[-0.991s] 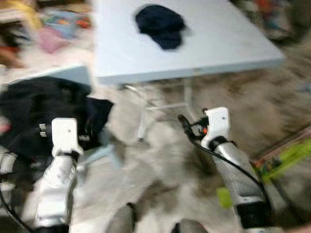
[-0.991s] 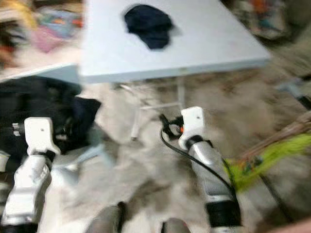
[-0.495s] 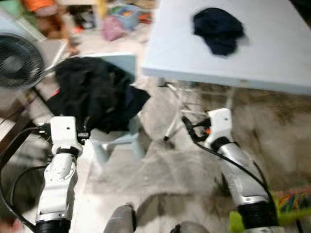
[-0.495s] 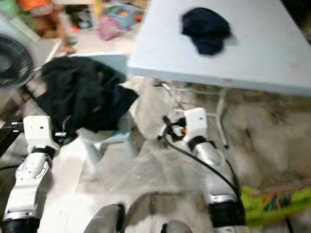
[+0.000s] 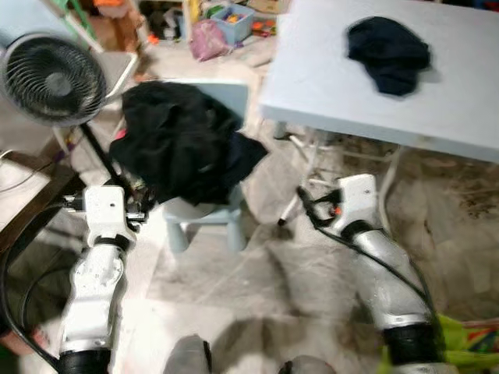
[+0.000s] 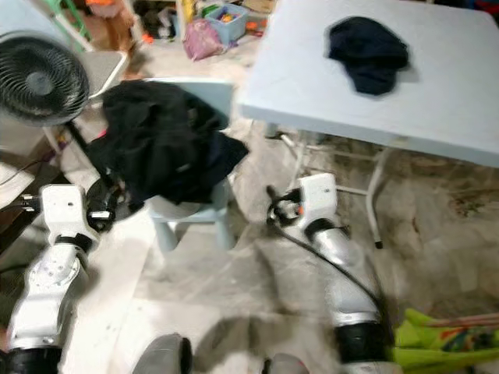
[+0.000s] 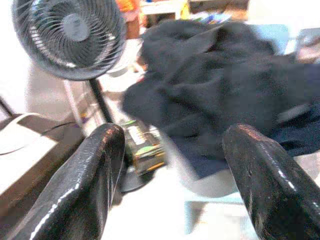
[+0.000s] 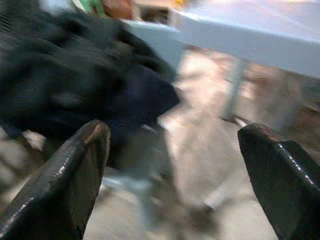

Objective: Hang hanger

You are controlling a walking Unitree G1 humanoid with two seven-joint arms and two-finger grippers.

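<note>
Camera swung left: fan (image 5: pixel 53 78) now beside clothes (image 5: pixel 183 140); left end effector (image 7: pixel 175 175) and right end effector (image 8: pixel 175 175) wide, empty; no hanger seen, close in slowly

A crumpled heap of black clothing (image 5: pixel 183 144) lies draped over the seat and back of 1 small pale-blue chair (image 5: pixel 234 92), with any hanger in it too blurred to tell.

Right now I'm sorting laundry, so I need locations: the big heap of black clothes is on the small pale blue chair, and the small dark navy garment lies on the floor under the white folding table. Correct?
Not quite. The small dark navy garment lies on top of the white folding table, not beneath it, as the left eye view shows. The big heap of black clothes is indeed on the small pale blue chair.
</note>
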